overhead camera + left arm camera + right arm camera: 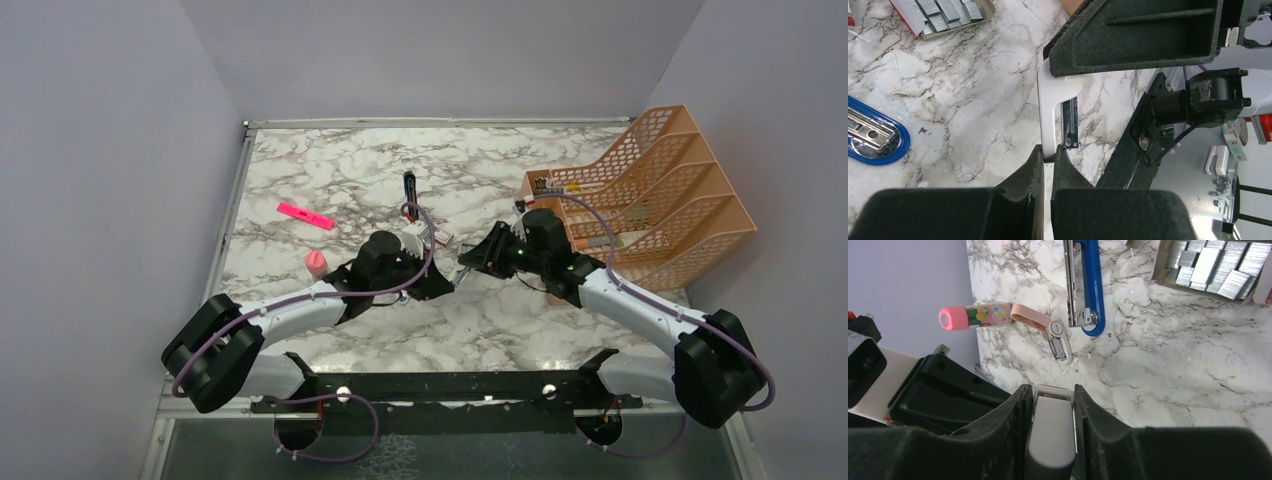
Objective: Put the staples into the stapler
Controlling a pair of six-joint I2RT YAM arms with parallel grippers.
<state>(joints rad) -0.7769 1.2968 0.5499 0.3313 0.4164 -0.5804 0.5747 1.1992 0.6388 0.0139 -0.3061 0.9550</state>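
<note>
The blue stapler (409,188) (873,137) (1092,285) lies open on the marble table, its silver rail facing up, and no gripper touches it. The grey staples (945,12) (1213,265) sit in rows in their open box (441,237) next to it. Both grippers meet above the table's middle on a white and grey stapler-like tool (1048,110) (1052,435). My left gripper (1049,152) (440,280) is shut on its thin white arm, with a metal rail showing beside it. My right gripper (1052,390) (470,258) has its fingers against both sides of the tool's grey body.
An orange mesh file rack (650,200) stands at the right. A pink marker (305,215) and a pink-capped tube (316,263) (973,316) lie at the left. A small peach stapler (1040,322) rests by the tube. Walls close in the table at the back and sides.
</note>
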